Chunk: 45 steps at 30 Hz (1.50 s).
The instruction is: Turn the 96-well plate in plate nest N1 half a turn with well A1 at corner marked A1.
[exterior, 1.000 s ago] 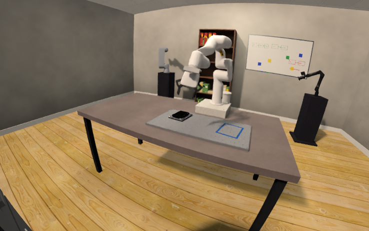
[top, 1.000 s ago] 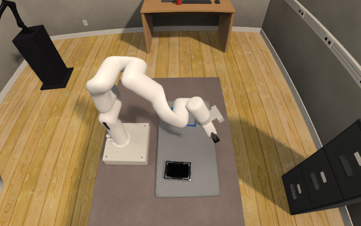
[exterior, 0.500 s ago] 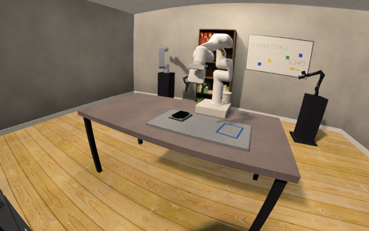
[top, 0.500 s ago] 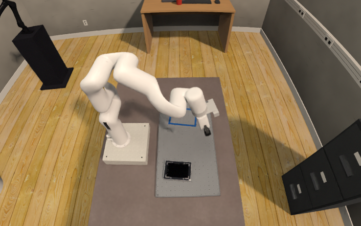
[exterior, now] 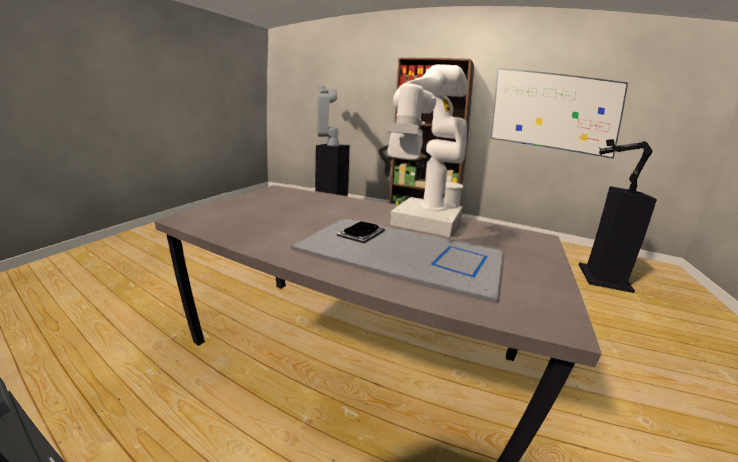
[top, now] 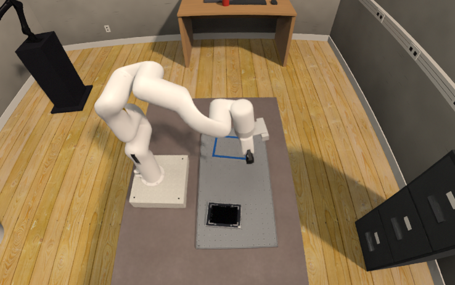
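One white arm (top: 174, 97) fills the middle of the top view, rising from a pale base block (top: 179, 198) and bending over a grey perforated board (top: 265, 208) that lies on the brown tabletop (top: 151, 251). Its jaws (top: 249, 156) hang apart with nothing between them, just over the near right corner of a blue square outline (top: 213, 147) marked on the board. The black well plate (top: 223, 214) sits in its nest (top: 208, 224), well apart from the jaws, toward the near end of the board and a little to the left of them as this view shows it. The plate looks flat inside the nest's pale corner marks; its cut-off corner is too small to tell from here. Farther from the jaws, past the far end of the tabletop, stands a wooden desk (top: 285, 20), and a black pedestal (top: 50, 70) stands on the floor off to the far left. In the exterior view the arm (exterior: 435, 125) is folded up tall above its base block (exterior: 403, 220), in front of a bookshelf (exterior: 469, 98), and the jaws (exterior: 385, 157) are seen only as a small dark shape against the shelf, so their opening is hard to make out here. The plate (exterior: 360, 229) lies below them and well apart, on the left part of the board (exterior: 392, 256), while the blue square (exterior: 442, 266) lies on the right part. A whiteboard (exterior: 555, 98) hangs on the wall to the right.
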### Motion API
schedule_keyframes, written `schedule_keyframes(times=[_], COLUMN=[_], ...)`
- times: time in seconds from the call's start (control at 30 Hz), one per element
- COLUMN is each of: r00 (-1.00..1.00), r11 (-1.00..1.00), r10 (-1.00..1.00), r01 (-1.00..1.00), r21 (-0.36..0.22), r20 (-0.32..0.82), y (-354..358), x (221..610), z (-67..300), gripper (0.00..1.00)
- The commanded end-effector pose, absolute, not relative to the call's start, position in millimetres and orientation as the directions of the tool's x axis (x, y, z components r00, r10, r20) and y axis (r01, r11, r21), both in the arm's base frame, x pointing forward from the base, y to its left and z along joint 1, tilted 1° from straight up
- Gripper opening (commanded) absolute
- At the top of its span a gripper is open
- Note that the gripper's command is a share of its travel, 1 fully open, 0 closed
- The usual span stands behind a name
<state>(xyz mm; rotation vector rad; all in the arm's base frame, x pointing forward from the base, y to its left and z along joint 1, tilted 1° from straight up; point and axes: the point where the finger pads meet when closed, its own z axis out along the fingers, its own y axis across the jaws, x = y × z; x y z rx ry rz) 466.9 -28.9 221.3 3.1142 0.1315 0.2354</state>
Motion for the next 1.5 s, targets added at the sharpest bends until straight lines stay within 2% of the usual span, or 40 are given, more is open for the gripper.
schedule_keyframes(times=[0.0, 0.3, 0.43, 0.53, 1.47], r00=[0.993, 0.998, 0.999, 0.991, 0.991], r11=[-0.998, -1.0, -0.999, -0.991, -0.991], r10=[0.055, 0.027, -0.038, -0.134, -0.134], r01=[0.054, 0.027, -0.038, -0.134, -0.134], r21=[0.009, 0.002, 0.0, -0.001, 0.0], r20=[0.101, 0.052, 0.038, 0.017, 0.017], y=[-21, -8, -15, -26, -120], x=[453, 421, 419, 415, 384], z=[230, 243, 236, 227, 142], gripper=[1.0, 1.0, 1.0, 1.0, 1.0])
